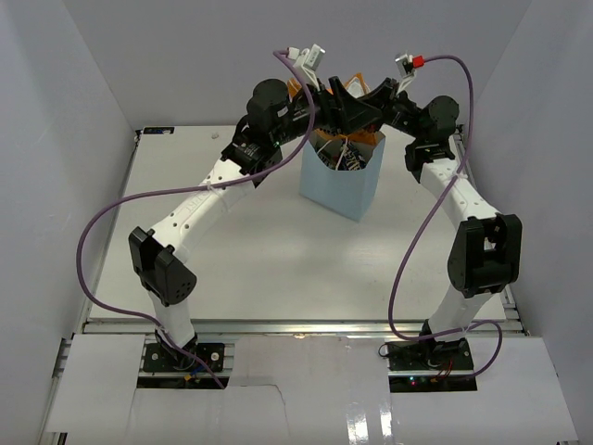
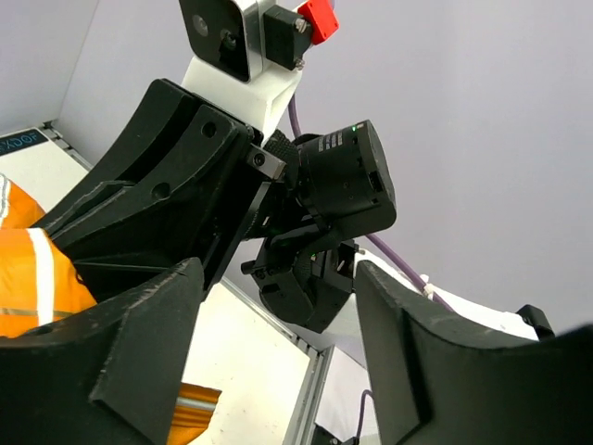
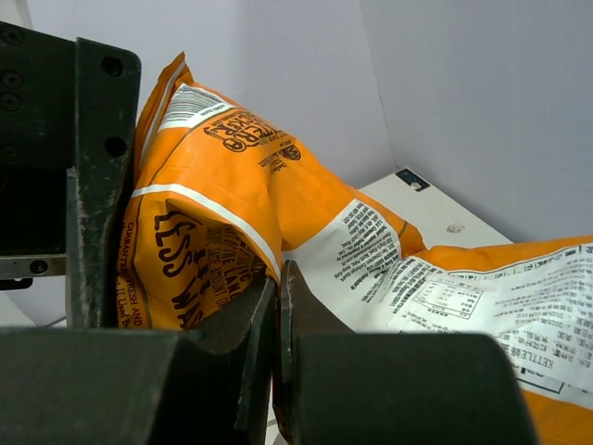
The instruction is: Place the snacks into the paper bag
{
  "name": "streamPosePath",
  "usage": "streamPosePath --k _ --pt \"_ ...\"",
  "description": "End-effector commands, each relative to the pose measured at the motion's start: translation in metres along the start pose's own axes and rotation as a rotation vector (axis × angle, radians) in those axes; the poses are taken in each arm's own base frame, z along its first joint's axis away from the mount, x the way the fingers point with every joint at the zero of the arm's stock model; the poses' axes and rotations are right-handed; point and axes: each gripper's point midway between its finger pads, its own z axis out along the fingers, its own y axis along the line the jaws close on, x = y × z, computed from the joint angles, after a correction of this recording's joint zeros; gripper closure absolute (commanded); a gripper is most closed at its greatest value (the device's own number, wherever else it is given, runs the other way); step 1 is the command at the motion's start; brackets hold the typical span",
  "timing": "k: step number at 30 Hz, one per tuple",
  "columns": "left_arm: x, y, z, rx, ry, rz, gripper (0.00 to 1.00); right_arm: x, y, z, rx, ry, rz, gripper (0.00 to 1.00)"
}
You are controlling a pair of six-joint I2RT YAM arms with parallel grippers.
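Risk: large orange chip bag (image 3: 232, 185), pinched tight in right gripper (image 3: 276, 287) over the already-stuffed paper bag (image 1: 338, 190), may snag the rim & tip it. Left gripper (image 2: 278, 352) spread wide, empty, v. close; arms could clash.

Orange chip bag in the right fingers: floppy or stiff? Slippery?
Likely floppy: the large orange bag creases and bends over where the right fingers pinch it. Probably light for its size, since it looks puffed and one thin pinch holds it. Its smooth film may slip, so the grip could creep.
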Motion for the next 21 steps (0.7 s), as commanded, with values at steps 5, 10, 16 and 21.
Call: streamPosePath --k 5,10,16,21 --pt "-0.050 -0.033 -0.032 -0.031 -0.133 0.121 0.15 -0.015 0.021 -0.002 -0.087 -0.075 0.021 0.92" --pt "-0.054 -0.027 -0.040 -0.077 -0.148 0.146 0.14 0.004 0.008 -0.004 -0.078 -0.056 0.070 0.92" --pt "-0.056 -0.022 -0.051 -0.111 -0.158 0.169 0.13 0.018 0.004 -0.007 -0.084 -0.048 0.105 0.92" --pt "-0.062 -0.020 -0.061 -0.149 -0.175 0.200 0.12 0.023 -0.004 -0.012 -0.075 -0.058 0.122 0.92"
